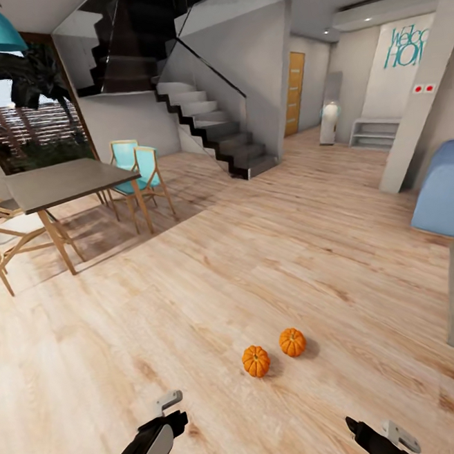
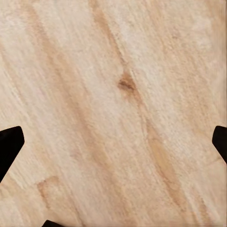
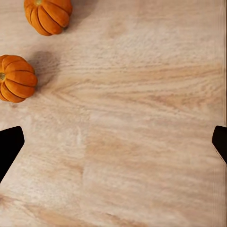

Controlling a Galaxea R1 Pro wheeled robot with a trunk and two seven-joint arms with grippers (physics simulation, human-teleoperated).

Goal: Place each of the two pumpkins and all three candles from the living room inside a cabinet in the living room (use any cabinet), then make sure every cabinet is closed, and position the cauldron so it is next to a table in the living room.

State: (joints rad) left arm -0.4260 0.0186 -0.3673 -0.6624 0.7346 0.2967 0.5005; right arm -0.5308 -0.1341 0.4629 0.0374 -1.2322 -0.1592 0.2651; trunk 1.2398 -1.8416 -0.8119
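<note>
Two pumpkins, the near pumpkin and the far pumpkin, sit just beside each other on the wood floor, ahead of both grippers and between them. The right gripper has its fingers spread wide over bare floor, both pumpkins off to one side. The left gripper is likewise spread above bare planks. A table with chairs stands well beyond.
</note>
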